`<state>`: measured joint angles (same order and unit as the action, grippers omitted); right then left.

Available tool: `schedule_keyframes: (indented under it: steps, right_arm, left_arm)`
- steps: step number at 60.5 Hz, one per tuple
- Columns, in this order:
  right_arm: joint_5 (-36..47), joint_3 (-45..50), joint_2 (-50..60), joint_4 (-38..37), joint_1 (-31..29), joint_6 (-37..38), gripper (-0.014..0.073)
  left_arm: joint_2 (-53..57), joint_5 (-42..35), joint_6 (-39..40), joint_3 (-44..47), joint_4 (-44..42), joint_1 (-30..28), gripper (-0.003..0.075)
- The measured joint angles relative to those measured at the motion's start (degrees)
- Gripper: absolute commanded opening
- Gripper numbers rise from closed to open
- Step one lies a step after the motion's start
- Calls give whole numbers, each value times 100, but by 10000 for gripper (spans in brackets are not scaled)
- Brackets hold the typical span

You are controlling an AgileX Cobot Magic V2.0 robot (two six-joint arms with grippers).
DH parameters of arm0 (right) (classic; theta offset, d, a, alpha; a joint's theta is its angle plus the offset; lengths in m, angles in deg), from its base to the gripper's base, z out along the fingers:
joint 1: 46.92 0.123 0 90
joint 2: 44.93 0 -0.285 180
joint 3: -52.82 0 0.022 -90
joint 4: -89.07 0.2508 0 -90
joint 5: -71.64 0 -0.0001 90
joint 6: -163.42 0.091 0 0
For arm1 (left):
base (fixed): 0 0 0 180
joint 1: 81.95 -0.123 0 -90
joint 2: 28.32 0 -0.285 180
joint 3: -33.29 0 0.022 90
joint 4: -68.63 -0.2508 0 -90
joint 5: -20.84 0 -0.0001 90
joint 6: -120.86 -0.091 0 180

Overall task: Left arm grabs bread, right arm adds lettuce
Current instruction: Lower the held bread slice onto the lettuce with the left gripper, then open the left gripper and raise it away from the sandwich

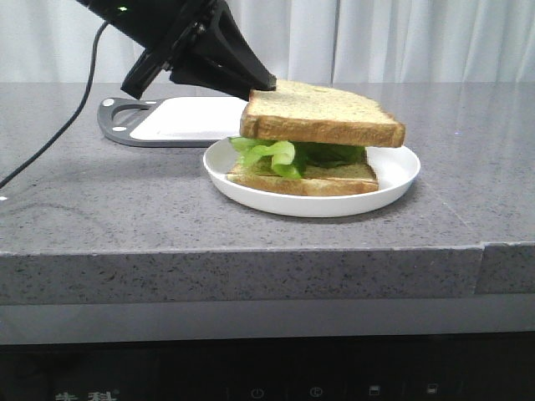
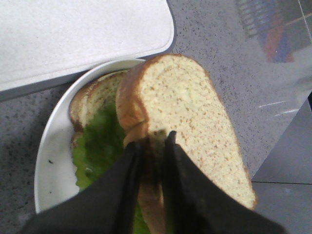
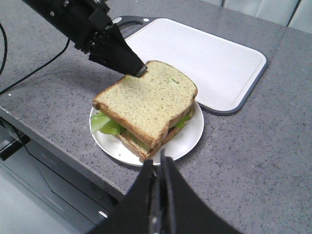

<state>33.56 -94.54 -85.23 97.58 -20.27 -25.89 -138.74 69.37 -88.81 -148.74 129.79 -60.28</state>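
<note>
My left gripper (image 1: 261,83) is shut on the back edge of the thick tan bread slice (image 1: 322,117). It holds the slice tilted over the white plate (image 1: 393,180). The green lettuce (image 1: 272,154) lies on a thinner slice (image 1: 309,184) in the plate, right under the bread; I cannot tell whether they touch. In the left wrist view the fingers (image 2: 131,161) pinch the bread (image 2: 190,107) beside the lettuce (image 2: 97,141). My right gripper (image 3: 158,158) is shut and empty, above the table's front edge near the plate (image 3: 190,136). It is out of the front view.
A white cutting board (image 1: 188,117) with a grey rim lies behind the plate to the left; it also shows in the right wrist view (image 3: 204,53). A black cable (image 1: 67,125) trails over the left of the grey counter. The counter's front edge (image 1: 251,251) runs close before the plate.
</note>
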Motion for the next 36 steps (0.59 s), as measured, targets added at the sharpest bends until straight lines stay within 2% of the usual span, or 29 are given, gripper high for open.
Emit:
schedule_keyframes:
  steps: [5,8,11,15,18,27,36]
  right_arm:
    - [0,0,0,-8,0,0,-51]
    - [0,9,0,-8,0,0,-51]
    - [0,9,0,-8,0,0,-51]
    - [0,9,0,-8,0,10,-51]
    - [0,9,0,-8,0,10,-51]
    - [-19,9,0,-8,0,10,-51]
    - [-32,9,0,-54,0,283,-51]
  left_arm:
    - [0,28,-33,0,-5,-34,531]
    - [0,87,-42,0,-14,-46,560]
    - [26,191,-76,0,-14,-86,536]
    - [135,336,-140,0,-95,-126,452]
    - [297,377,-166,0,-166,-153,349]
    - [1007,417,-200,0,-644,-202,-19]
    - [1520,497,-200,39,-1230,-202,-21]
